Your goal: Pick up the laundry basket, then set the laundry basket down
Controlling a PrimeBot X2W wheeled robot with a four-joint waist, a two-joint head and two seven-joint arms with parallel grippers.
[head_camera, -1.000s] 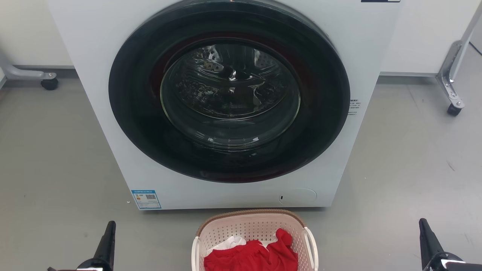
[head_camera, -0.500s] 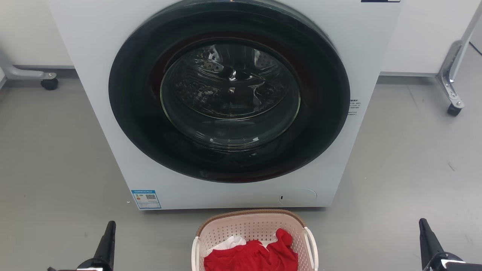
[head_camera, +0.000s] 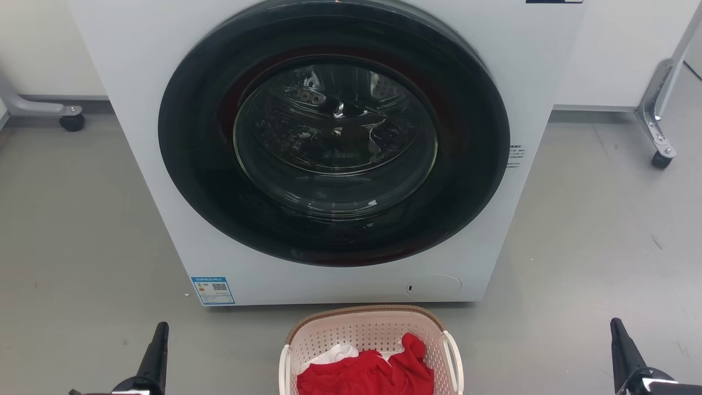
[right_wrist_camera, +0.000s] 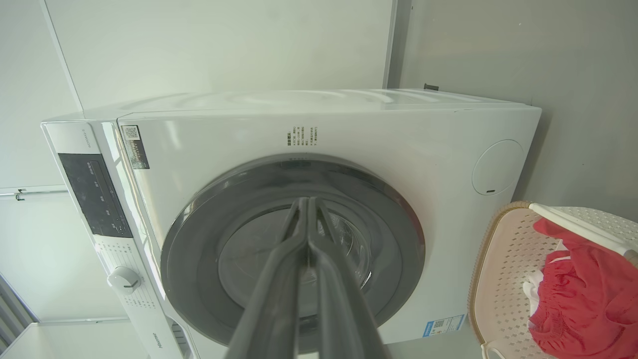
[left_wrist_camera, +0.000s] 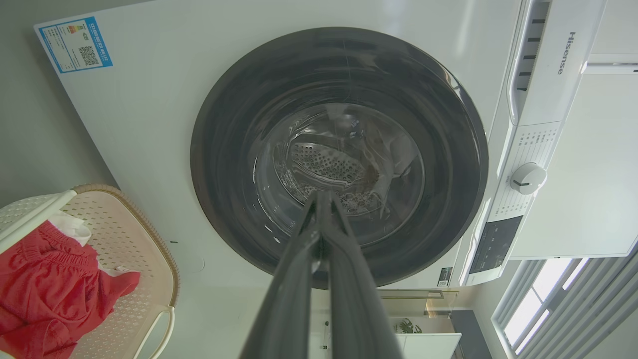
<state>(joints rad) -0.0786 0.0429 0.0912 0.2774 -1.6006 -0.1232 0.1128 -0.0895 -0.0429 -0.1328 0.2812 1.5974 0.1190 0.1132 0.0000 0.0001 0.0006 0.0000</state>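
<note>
Left gripper sits low at 7 o'clock in the head view and right gripper at 5 o'clock, well apart, each showing a dark blade aimed roughly toward 12 o'clock. In each wrist view the two long fingers rise from 6 o'clock and meet at their tips, pressed together on nothing.

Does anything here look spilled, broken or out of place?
Nothing stands out. The pale perforated plastic laundry basket sits upright on the grey floor before the white washing machine; the red and white clothes lie inside the basket, none spilled.
</note>
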